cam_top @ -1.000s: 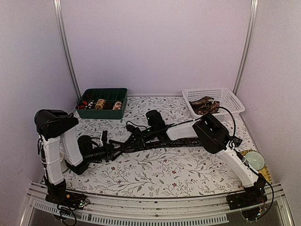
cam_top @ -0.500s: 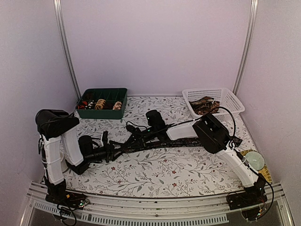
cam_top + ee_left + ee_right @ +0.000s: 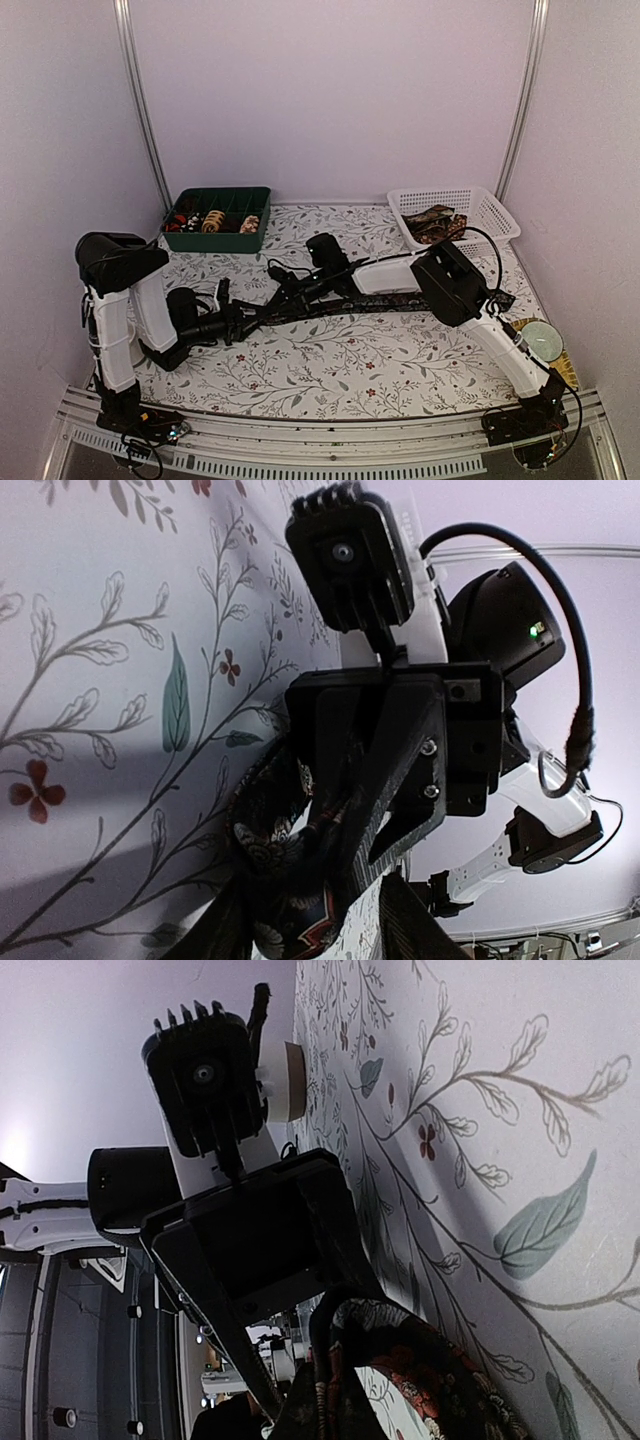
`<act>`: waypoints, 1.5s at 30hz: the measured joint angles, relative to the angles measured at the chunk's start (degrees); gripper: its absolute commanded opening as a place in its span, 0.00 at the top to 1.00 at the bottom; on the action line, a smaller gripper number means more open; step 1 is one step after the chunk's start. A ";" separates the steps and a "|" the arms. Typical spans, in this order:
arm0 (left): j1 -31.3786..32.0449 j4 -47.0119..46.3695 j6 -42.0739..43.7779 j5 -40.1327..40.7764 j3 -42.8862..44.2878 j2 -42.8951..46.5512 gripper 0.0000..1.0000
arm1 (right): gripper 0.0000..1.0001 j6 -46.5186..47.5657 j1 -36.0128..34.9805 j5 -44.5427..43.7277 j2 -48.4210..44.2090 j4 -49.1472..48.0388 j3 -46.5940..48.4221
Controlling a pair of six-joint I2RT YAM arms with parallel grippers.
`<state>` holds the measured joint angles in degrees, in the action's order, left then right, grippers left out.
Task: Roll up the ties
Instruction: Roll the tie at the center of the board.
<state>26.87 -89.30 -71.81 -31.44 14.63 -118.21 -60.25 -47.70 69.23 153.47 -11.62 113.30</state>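
Note:
A long dark patterned tie [image 3: 400,302] lies across the middle of the table, and its left end is curled into a loose coil. My left gripper [image 3: 243,320] and right gripper [image 3: 278,298] meet at that coil. In the left wrist view the coil [image 3: 270,850] sits between my left gripper's [image 3: 310,930] fingers, and the right gripper [image 3: 370,810] clamps the cloth from the far side. In the right wrist view the tie [image 3: 430,1380] bunches at my right gripper [image 3: 330,1400], with the left gripper [image 3: 300,1300] facing it. Only the right gripper is shut on the tie; the left is still closing.
A dark green compartment tray [image 3: 215,242] at the back left holds rolled ties [image 3: 212,220]. A white mesh basket [image 3: 485,207] at the back right holds loose ties [image 3: 432,222]. A round clear object [image 3: 541,340] lies at the right edge.
The right gripper and wrist have barely moved. The left gripper has barely moved.

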 measured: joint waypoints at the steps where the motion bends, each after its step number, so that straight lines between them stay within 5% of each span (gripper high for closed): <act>1: 0.00 0.00 -0.02 0.00 0.00 0.00 0.58 | 1.00 0.70 0.00 -0.13 0.00 0.79 0.13; 10: -0.07 0.00 -0.31 0.00 -0.04 0.00 0.60 | 1.00 5.14 0.00 -0.76 0.00 5.51 1.44; 16: -0.15 0.02 -0.83 0.07 -0.09 0.02 0.76 | 1.00 6.19 0.02 -0.98 0.00 6.49 1.64; 33: -0.44 -0.02 -1.05 -0.13 -0.37 0.55 1.00 | 0.99 1.77 0.85 1.66 1.36 1.16 1.86; 36: -0.50 -0.04 -1.11 -0.04 -0.37 0.55 1.00 | 0.93 0.63 0.85 2.05 1.49 0.15 1.84; 41: -0.55 0.00 -1.11 0.46 -0.57 0.35 1.00 | 0.67 -0.37 0.85 2.21 1.51 -0.48 1.84; 45: -0.55 0.07 -0.63 0.87 -1.09 0.35 1.00 | 0.57 0.33 0.85 1.97 1.51 -0.20 1.77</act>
<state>26.33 -89.23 -72.44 -30.57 13.54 -117.86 -59.92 -46.85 71.20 154.98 -11.81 115.07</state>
